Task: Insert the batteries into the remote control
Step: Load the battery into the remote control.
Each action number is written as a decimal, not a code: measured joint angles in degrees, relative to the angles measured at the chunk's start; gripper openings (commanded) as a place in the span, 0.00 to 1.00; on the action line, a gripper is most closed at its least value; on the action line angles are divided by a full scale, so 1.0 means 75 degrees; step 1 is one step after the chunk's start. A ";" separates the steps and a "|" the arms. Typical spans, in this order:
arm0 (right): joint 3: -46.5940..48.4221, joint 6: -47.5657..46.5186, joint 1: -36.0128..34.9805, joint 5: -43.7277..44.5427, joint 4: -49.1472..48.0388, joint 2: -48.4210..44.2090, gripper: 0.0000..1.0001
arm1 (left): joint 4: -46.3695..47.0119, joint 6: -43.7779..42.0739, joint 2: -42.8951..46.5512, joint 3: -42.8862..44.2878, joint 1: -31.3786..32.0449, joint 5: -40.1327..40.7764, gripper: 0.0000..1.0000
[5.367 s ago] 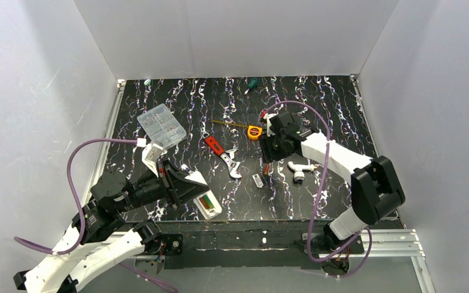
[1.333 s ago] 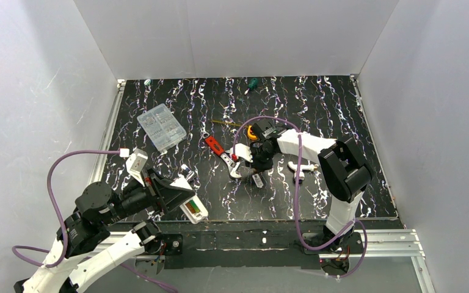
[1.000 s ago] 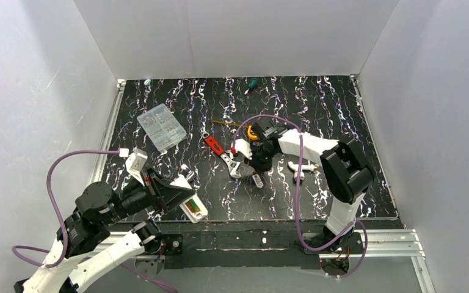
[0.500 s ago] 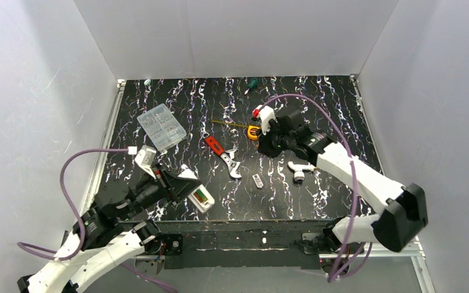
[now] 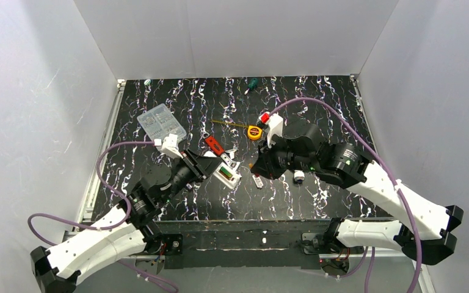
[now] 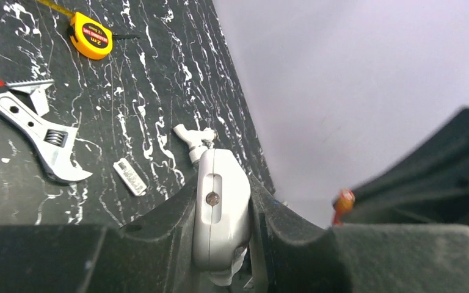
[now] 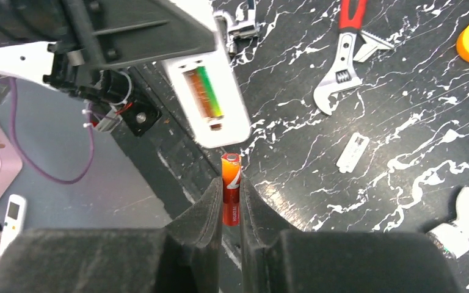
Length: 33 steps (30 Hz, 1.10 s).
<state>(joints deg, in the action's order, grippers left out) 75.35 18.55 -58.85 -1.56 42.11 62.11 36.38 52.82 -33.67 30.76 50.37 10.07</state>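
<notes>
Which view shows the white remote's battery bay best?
Right wrist: the slim white remote control faces it, bay open, one green-yellow battery seated. Top external shows it small; left wrist sees only its outer shell, bay hidden.

My right fingers [image 7: 206, 213] are matt black plastic. The battery [image 7: 230, 195] between them wears a glossy orange-red printed wrap. At upper centre, the remote control [image 7: 226, 125] is smooth, slightly shiny white plastic, and the battery in its bay [image 7: 203, 91] has sleek green-to-yellow film. The table [image 7: 415, 110] looks smooth, black with white marbling. The wrench [image 7: 342, 70] is bare satin metal with a red grip.
</notes>
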 measured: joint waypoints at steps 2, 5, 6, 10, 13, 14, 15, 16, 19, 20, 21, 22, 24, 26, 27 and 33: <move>0.0329 0.0117 -0.0102 0.0017 0.0370 0.0073 0.01 | 0.0379 0.0475 -0.0335 -0.0093 0.0000 0.0172 0.00; 0.1049 0.0114 -0.0210 0.0026 0.0877 0.0460 0.01 | 0.0810 0.1081 -0.0697 -0.0128 0.0000 0.0280 0.00; 0.1244 0.0090 -0.0233 0.0041 0.1008 0.0609 0.01 | 0.0959 0.1274 -0.0781 -0.0131 0.0000 0.0312 0.00; 0.1565 -0.0157 -0.0370 0.0192 0.1402 0.1128 0.01 | 0.1320 0.1836 -0.0860 -0.0137 0.0000 0.0396 0.00; 0.1670 -0.0440 -0.0452 0.0297 0.1664 0.1478 0.01 | 0.1469 0.2142 -0.0871 -0.0140 0.0000 0.0402 0.00; 0.1743 -0.0530 -0.0469 0.0338 0.1746 0.1577 0.01 | 0.1510 0.2215 -0.0880 -0.0140 0.0000 0.0402 0.00; 0.1856 -0.0632 -0.0472 0.0353 0.1830 0.1690 0.01 | 0.1545 0.2314 -0.0892 -0.0140 0.0000 0.0396 0.00; 0.2002 -0.0737 -0.0472 0.0364 0.1906 0.1804 0.01 | 0.1559 0.2363 -0.0901 -0.0146 0.0000 0.0393 0.00; 0.2483 -0.1023 -0.0472 0.0391 0.1993 0.2078 0.01 | 0.1571 0.2518 -0.0927 -0.0169 0.0000 0.0367 0.00; 0.2605 -0.1093 -0.0472 0.0391 0.2008 0.2133 0.01 | 0.1574 0.2553 -0.0938 -0.0181 0.0000 0.0356 0.00; 0.2771 -0.1160 -0.0472 0.0388 0.2020 0.2200 0.01 | 0.1571 0.2585 -0.0944 -0.0189 0.0000 0.0344 0.00; 0.2920 -0.1230 -0.0472 0.0388 0.2020 0.2270 0.01 | 0.1577 0.2605 -0.0947 -0.0210 0.0000 0.0338 0.00; 0.3121 -0.1338 -0.0472 0.0373 0.2025 0.2398 0.01 | 0.1626 0.2652 -0.0947 -0.0280 0.0000 0.0329 0.00; 0.3217 -0.1402 -0.0472 0.0332 0.2031 0.2524 0.01 | 0.1623 0.2681 -0.0947 -0.0312 0.0000 0.0318 0.00; 0.3235 -0.1434 -0.0472 0.0277 0.2034 0.2594 0.01 | 0.1629 0.2699 -0.0947 -0.0312 0.0000 0.0312 0.00; 0.3238 -0.1510 -0.0533 -0.0003 0.2168 0.2978 0.01 | 0.1690 0.2713 -0.0947 -0.0312 0.0000 0.0291 0.00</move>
<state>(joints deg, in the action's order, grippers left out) 99.63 7.22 -62.85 -1.58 58.37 84.44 49.06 73.17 -40.77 28.42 50.37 12.25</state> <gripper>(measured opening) 0.183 0.258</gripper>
